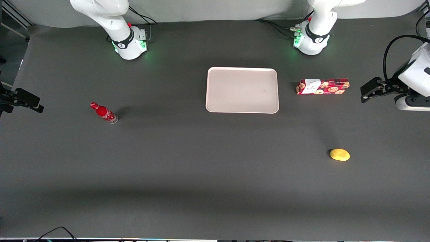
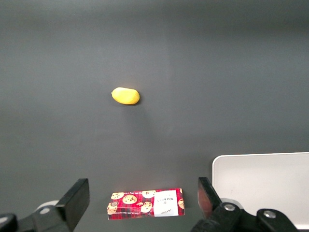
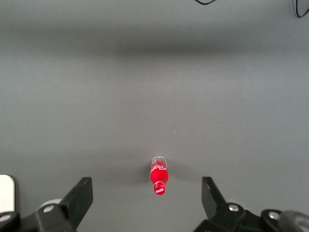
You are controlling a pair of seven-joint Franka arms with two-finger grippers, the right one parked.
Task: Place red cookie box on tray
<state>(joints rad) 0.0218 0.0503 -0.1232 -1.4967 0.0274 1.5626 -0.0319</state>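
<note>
While the red cookie box lies flat on the dark table, the working arm's gripper hangs off its short end, toward the working arm's end of the table, empty and apart from the box. Its two dark fingers stand spread wide with nothing between them, as the left wrist view shows, and in that view the box appears between them, well below the gripper.

The tray serves as the landmark. The box sits just beside the tray's short side, toward the working arm's end, with a strip of bare table between the two; nothing rests on the tray. The box's long axis runs in line with the tray's long side, so one short end faces the tray and the other faces the gripper.

That is the relation the coming move seems to turn on. The gripper is likely to have to travel toward the tray to reach above the box's middle, then descend with its fingers closing across the narrow width, not along the length. In the wrist view the fingers straddle the box's length, so a wrist turn may be called for before closing.

A yellow lemon-like object lies nearer the front camera than the box, well apart from it.
</note>
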